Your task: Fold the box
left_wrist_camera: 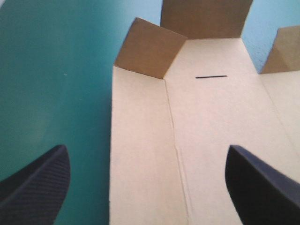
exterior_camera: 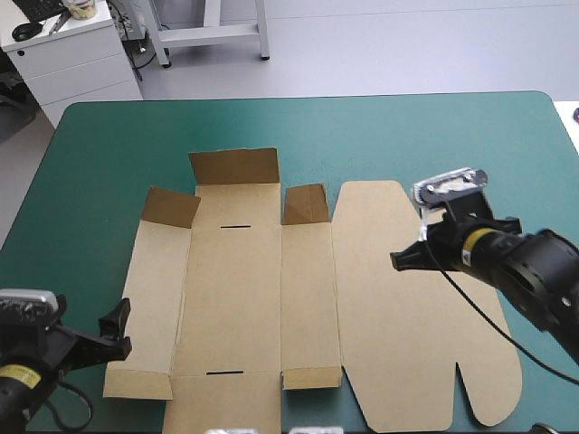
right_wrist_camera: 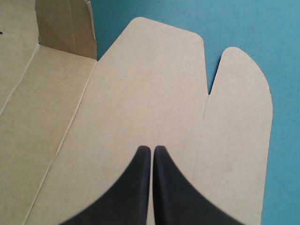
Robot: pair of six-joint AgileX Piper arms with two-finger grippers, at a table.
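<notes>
Though creased, smooth brown box point(exterior_camera: 235, 298)

The box point(exterior_camera: 235, 298) was seen as matt brown board, the bench point(exterior_camera: 118, 145) cover as smooth, the fingers point(left_wrist_camera: 37, 187) of the left pincer point(left_wrist_camera: 145, 149) as matt black.

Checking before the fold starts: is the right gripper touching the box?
Cannot tell. The right wrist view shows the right gripper, fingers shut, over the box, but neither contact nor gap is plain; high view likewise.
</notes>
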